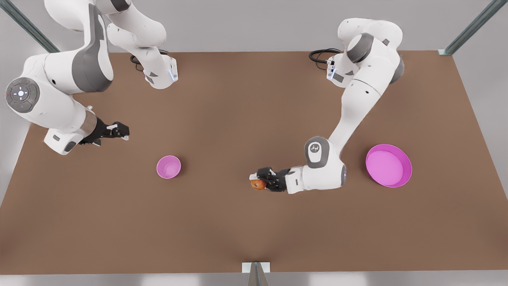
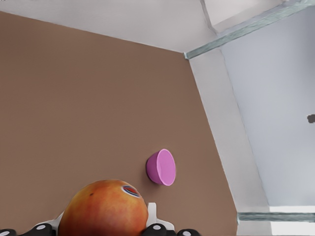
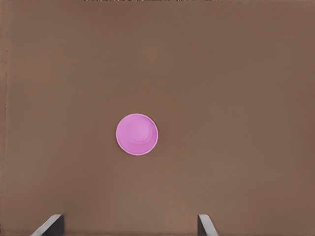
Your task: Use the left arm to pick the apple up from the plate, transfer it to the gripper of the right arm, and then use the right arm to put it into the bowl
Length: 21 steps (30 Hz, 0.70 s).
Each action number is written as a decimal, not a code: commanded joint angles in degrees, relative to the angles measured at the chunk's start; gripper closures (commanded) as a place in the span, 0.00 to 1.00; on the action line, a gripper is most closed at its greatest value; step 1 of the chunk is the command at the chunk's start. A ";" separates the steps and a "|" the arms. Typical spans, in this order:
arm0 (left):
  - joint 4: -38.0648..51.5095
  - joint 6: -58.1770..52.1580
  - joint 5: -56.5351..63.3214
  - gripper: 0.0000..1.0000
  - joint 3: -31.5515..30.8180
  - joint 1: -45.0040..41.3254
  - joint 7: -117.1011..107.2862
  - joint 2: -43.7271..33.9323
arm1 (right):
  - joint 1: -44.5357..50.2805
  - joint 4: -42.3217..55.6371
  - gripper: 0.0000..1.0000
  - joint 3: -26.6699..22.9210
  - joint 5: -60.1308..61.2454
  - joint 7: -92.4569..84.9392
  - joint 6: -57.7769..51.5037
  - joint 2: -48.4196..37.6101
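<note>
My left gripper [image 1: 256, 182], on the arm at the front view's right, is shut on the small red and yellow-green apple [image 1: 258, 185] and holds it above the table, pointing toward the front view's left. In the left wrist view the apple [image 2: 104, 209] sits between white fingertips [image 2: 152, 213]. The wide pink plate [image 1: 389, 166] lies empty to the right of that arm's wrist. The small deep pink bowl [image 1: 168, 167] [image 2: 161, 167] [image 3: 137, 134] stands between the two grippers. My right gripper [image 1: 124, 132], past the silver cuff, hovers open left of the bowl, holding nothing.
The brown table [image 1: 254, 222] has bare room around the bowl. Both arm bases [image 1: 160, 73] [image 1: 337, 71] with black cables stand at the far edge. Metal frame posts [image 1: 472, 28] rise at the far corners, and a bracket [image 1: 256, 268] sits at the near edge.
</note>
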 commanded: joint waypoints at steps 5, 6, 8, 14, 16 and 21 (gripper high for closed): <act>8.24 7.58 -18.89 0.33 -3.58 -3.25 75.63 7.10 | 1.09 3.92 0.00 0.22 17.98 17.87 8.66 6.49; 8.24 7.58 -20.30 0.33 -3.58 -3.25 78.63 7.10 | 1.27 3.92 0.00 0.22 20.79 18.05 9.89 6.93; 8.68 7.67 -21.00 0.33 -3.76 -4.12 85.21 7.10 | 1.88 2.77 0.00 0.13 32.91 18.22 14.46 9.56; 9.56 8.46 -25.40 0.33 -3.84 -6.85 94.01 7.10 | 3.38 -1.53 0.00 0.30 53.03 16.82 22.02 16.77; 9.56 8.46 -25.40 0.33 -3.84 -6.85 94.45 7.10 | 2.94 -1.53 0.00 0.30 58.85 7.60 23.60 20.73; 9.56 8.46 -25.84 0.33 -3.76 -7.38 94.71 7.18 | 2.41 -1.62 0.00 0.04 68.61 -4.71 23.60 25.47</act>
